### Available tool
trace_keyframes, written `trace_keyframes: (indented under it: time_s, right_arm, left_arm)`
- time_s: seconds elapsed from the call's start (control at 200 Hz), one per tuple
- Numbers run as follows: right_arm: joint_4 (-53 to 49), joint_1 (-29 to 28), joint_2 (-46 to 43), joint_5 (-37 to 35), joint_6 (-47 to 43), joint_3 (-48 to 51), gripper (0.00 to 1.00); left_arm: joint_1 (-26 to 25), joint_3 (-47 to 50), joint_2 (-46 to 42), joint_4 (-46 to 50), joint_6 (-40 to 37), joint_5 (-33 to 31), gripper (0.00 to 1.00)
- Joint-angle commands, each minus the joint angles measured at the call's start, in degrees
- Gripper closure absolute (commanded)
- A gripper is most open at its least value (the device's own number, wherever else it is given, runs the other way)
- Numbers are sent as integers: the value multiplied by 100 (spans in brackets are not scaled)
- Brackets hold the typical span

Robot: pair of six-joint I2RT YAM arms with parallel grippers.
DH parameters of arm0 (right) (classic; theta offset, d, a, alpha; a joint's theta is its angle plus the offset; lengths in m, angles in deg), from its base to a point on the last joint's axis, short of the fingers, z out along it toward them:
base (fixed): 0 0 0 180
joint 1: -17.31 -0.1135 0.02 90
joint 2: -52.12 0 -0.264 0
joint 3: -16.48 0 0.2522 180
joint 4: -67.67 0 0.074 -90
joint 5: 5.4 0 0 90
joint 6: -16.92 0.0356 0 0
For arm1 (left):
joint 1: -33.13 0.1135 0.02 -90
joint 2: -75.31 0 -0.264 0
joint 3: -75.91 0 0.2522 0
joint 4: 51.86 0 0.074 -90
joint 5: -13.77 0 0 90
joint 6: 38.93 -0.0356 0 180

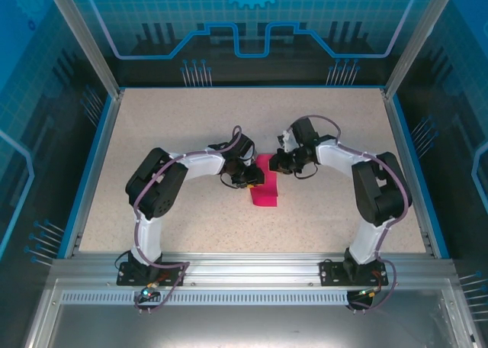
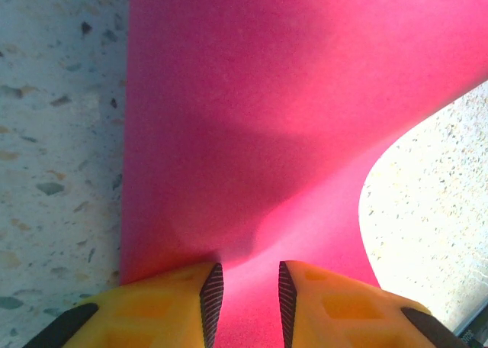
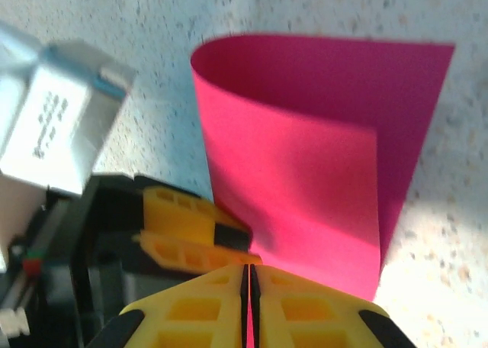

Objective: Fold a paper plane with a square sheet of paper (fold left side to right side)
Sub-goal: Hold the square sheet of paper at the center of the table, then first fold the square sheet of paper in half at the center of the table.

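Note:
The square sheet of paper (image 1: 266, 189) is magenta-pink and lies mid-table, curled over itself in a loose loop with no flat crease. In the right wrist view the paper (image 3: 305, 149) rises in a curve from its lower layer. My right gripper (image 3: 245, 275) is shut above the paper, with pink showing between its pads. From above, the right gripper (image 1: 273, 165) sits at the paper's far end. My left gripper (image 1: 255, 178) is over the paper's left side. Its jaws (image 2: 244, 287) stand apart over the pink sheet (image 2: 252, 96) and clasp nothing.
The speckled tabletop (image 1: 191, 127) has a raised blue rim (image 1: 97, 157) with glass walls beyond it. The left arm's yellow fingers (image 3: 194, 226) and white labelled wrist block (image 3: 53, 127) crowd close beside my right gripper. Both arms bend inward toward the centre.

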Motion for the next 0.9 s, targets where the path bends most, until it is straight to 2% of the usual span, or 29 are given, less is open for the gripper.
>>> trace_keyframes:
  time_s: [0.0, 0.21, 0.53, 0.895]
  right_arm:
    - [115, -22, 419, 12, 214, -257, 88]
    - [81, -141, 943, -5, 183, -544, 88]
    - [-473, -146, 1354, -874, 140, -481, 89]
    - [-546, -106, 1421, -1120, 173, -216, 89]
  left_arm:
    - [-126, 205, 264, 136, -50, -162, 68]
    - [-138, 199, 268, 110, -72, -159, 68]
    - [-135, 322, 128, 59, -177, -124, 66]
    - [-136, 1431, -611, -552, -244, 231, 66]
